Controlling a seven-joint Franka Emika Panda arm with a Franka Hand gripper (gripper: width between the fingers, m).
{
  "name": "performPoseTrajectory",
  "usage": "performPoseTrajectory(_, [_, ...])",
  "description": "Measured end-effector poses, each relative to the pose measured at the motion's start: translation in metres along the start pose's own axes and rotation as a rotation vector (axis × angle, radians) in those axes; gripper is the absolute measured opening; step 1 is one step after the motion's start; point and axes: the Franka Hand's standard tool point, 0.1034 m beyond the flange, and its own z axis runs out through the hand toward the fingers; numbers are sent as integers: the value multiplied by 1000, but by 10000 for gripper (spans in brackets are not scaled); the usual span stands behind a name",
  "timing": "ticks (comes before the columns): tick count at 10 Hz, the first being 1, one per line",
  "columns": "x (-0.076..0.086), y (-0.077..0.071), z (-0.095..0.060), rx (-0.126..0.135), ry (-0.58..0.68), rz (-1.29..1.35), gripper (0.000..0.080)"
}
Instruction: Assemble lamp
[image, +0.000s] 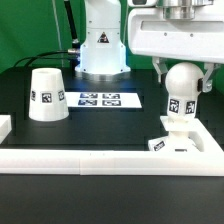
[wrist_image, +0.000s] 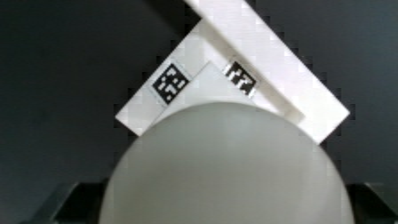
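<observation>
Nearest in the exterior view, a smooth white rail runs across from 7 to 5 o'clock on the matt black table. At 9 o'clock stands the shade, a white plastic truncated cone, narrow end up, with black-and-white square tags around its side. At the centre lies the marker board, thin and flat, printed with two rows of tags. At 3 o'clock I see the gripper with its fingers pressed against the two sides of the bulb, a glossy white ball that bears a tag low on its front. The bulb's neck stands upright on the base, a flat white square just beside the rail at 4 o'clock. The tag patterns are too small for me to read.

Wrist view: the bulb fills the foreground as a smooth grey-white dome. Beyond it lies the base, one corner showing two square tags on its edge.
</observation>
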Motion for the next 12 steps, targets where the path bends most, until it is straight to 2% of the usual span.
performPoseTrajectory(2, [0,0,0,4,-4,99,579])
performPoseTrajectory(3, [-1,-1,0,8,-10,138,638])
performPoseTrajectory(4, [-1,-1,0,7,-10,119,638])
performPoseTrajectory(5, [-2,-1,0,7,-10,106,684])
performPoseTrajectory(12, [-1,-1,1,8,-8,-358,698])
